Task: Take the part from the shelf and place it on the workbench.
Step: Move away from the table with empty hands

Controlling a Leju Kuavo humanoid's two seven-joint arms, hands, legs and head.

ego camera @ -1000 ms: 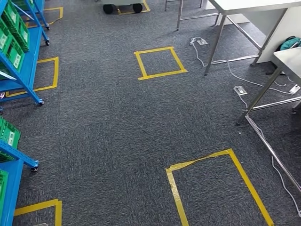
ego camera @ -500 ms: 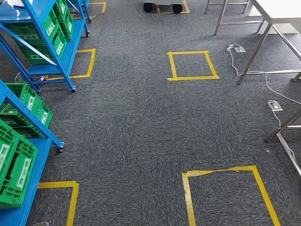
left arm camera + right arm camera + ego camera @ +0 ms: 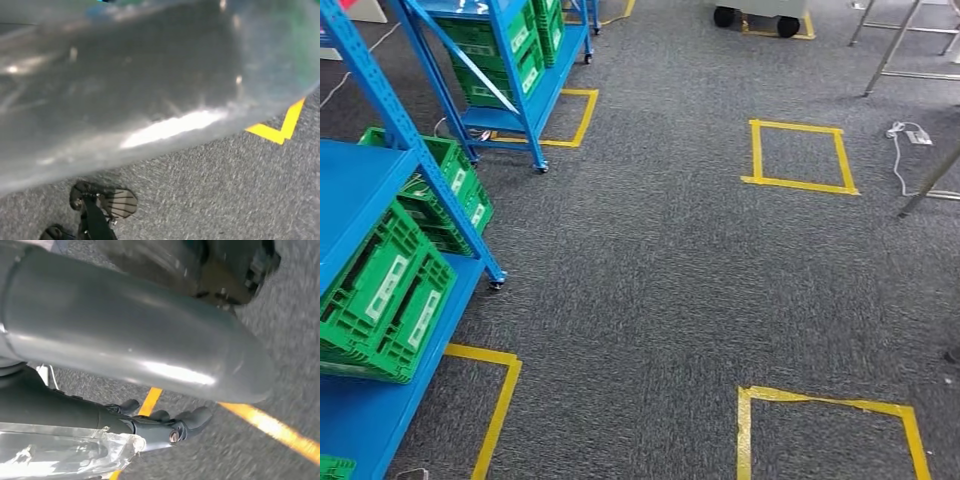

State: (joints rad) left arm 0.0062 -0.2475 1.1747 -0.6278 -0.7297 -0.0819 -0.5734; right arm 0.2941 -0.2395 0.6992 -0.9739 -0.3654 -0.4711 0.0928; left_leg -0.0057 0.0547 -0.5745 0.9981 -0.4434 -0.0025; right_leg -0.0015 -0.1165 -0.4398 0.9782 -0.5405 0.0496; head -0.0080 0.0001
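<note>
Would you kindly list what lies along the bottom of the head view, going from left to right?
Blue shelf → green crate → left tape square → bare carpet → right tape square.

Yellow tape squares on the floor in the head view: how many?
4, some cut off: beside the far shelf, mid-floor on the right, near left, near right.

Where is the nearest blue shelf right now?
In the head view the nearest blue shelf stands at the left edge, holding green crates, with a yellow tape square on the carpet beside it.
</note>
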